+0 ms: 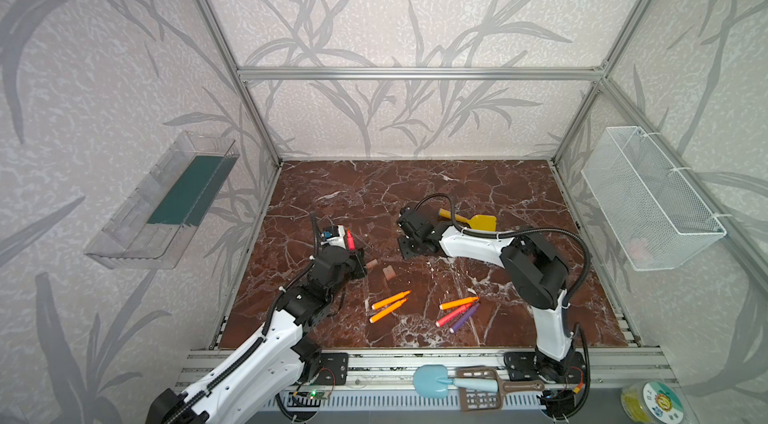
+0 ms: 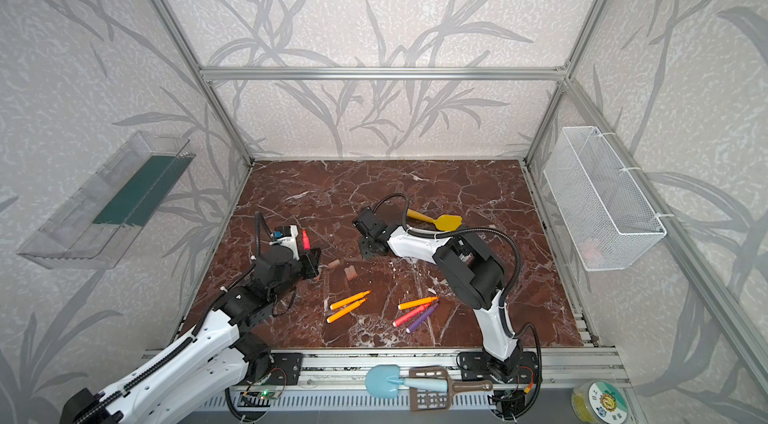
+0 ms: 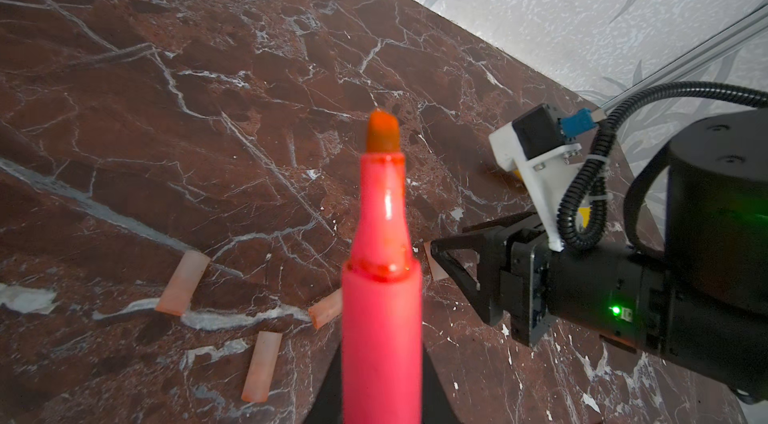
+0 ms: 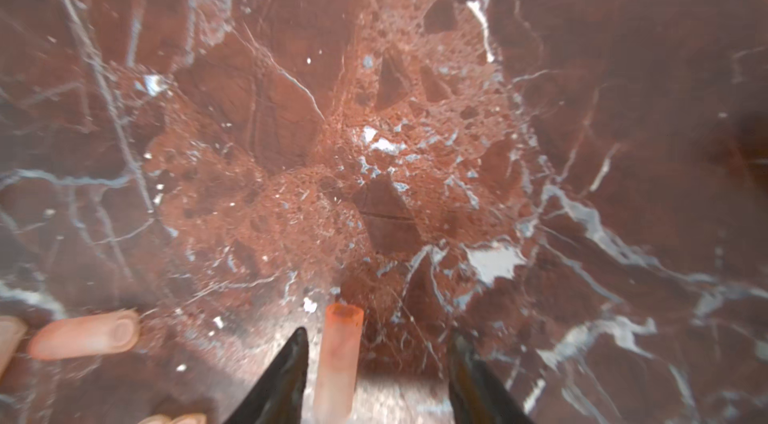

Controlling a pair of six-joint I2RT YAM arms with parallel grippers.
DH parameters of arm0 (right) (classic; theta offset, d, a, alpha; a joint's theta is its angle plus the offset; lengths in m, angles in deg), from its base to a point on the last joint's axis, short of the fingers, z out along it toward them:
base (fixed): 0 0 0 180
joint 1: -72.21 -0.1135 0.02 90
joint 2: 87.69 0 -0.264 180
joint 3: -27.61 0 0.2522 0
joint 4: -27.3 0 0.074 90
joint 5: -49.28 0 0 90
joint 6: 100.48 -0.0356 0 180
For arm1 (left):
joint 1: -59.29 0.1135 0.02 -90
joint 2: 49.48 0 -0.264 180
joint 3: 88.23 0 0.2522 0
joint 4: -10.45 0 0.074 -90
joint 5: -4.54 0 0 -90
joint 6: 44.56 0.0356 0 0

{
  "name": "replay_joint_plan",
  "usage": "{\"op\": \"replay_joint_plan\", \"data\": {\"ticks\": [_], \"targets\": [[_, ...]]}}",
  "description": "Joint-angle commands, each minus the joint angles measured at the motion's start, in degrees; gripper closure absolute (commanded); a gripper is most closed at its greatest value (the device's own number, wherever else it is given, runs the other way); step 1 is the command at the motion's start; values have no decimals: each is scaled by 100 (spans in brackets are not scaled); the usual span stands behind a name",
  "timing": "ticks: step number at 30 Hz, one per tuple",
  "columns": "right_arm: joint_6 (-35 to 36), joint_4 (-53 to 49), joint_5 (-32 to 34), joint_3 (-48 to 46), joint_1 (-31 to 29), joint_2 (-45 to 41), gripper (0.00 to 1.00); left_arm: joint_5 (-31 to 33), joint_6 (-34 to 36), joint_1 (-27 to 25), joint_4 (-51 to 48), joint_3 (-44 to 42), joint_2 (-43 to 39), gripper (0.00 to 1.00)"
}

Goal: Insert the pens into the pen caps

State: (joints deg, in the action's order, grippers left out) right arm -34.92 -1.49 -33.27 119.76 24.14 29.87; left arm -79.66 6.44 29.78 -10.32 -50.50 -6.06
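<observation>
at the left middle of the dark red, white-veined marble surface (image 1: 415,193), the left pincer (image 1: 354,252) is pressed together on a slim red-pink marker pen (image 1: 350,240). it pinches the lower body, so the pen stands nearly upright with its pointed tip up. the left wrist view shows that tip as a bare, blunt orange-red wedge.

across from it, the right pincer (image 4: 378,334) is down at the surface with its two black fingers (image 4: 286,376) spread. a short translucent pinkish-tan pen cap (image 4: 338,355) lies between them, close to one finger with a clear gap to the other, its open end pointing away from the wrist. whether that finger touches the cap i cannot tell.

two more pen caps (image 1: 371,263) lie loose on the surface between the two pincers, near each other but apart. the wrist views show further ones beside them.

toward the front edge, two orange marker pens (image 1: 390,298) lie side by side. to their right a third orange pen (image 1: 459,302), a second red-pink pen (image 1: 450,316) and a purple pen (image 1: 465,318) lie bunched together, tips bare. a yellow plastic toy scoop (image 1: 478,221) lies behind the right arm.
</observation>
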Motion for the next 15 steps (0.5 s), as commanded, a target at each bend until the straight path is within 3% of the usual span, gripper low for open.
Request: {"op": "replay_joint_plan", "data": {"ticks": [1,15], "targets": [[225,-304,-1,261,-35,197,51,-135,24,69,-34,-46,-54,100],[436,-259,78,-157,-328,153,80,-229,-54,157,113,-181,-51,100]]}}
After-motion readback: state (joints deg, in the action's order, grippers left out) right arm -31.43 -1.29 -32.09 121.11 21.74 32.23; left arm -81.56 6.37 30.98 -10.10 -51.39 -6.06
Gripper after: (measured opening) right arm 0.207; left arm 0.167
